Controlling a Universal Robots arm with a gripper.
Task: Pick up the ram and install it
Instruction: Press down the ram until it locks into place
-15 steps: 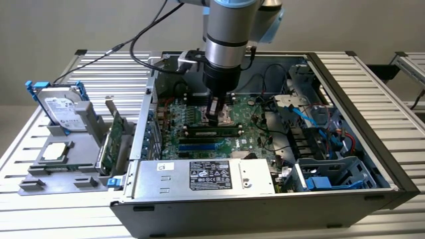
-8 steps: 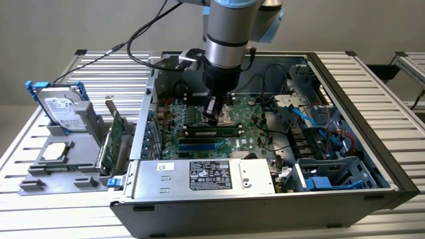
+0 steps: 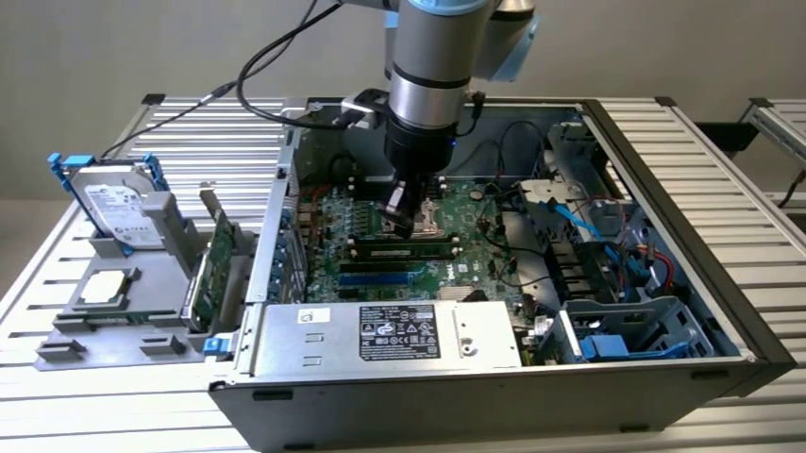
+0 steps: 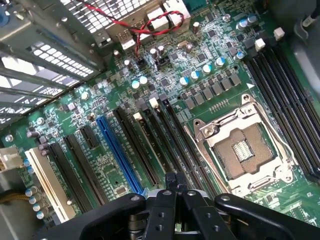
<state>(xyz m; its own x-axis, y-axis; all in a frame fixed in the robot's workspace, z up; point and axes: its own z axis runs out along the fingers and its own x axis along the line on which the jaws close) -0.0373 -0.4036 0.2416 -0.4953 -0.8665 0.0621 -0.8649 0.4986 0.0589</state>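
The exterior view is showing the robot arm reaching down into an open computer case (image 3: 743, 326) lying on a slatted metal table (image 3: 75, 415). The pincer (image 3: 406, 213) is hanging just above the green motherboard (image 3: 473, 236), near the middle of the case. A ram stick (image 3: 403, 251) is sitting in a slot just on the near side of the pincer, standing upright on its long edge. It is not touching the pincer. In the wrist view, the pincer (image 4: 175, 192) is looking shut, with its two black fingers (image 4: 165, 200) pressing together and nothing between them. Below it, the long black memory slots (image 4: 165, 145) and a blue slot (image 4: 117, 150) are running side by side. The silver processor socket (image 4: 245, 152) is lying just beside them. On the exterior view's left, a hard drive (image 3: 116, 208) is standing in a grey holder (image 3: 75, 340), with a green expansion card (image 3: 217, 264) near it.
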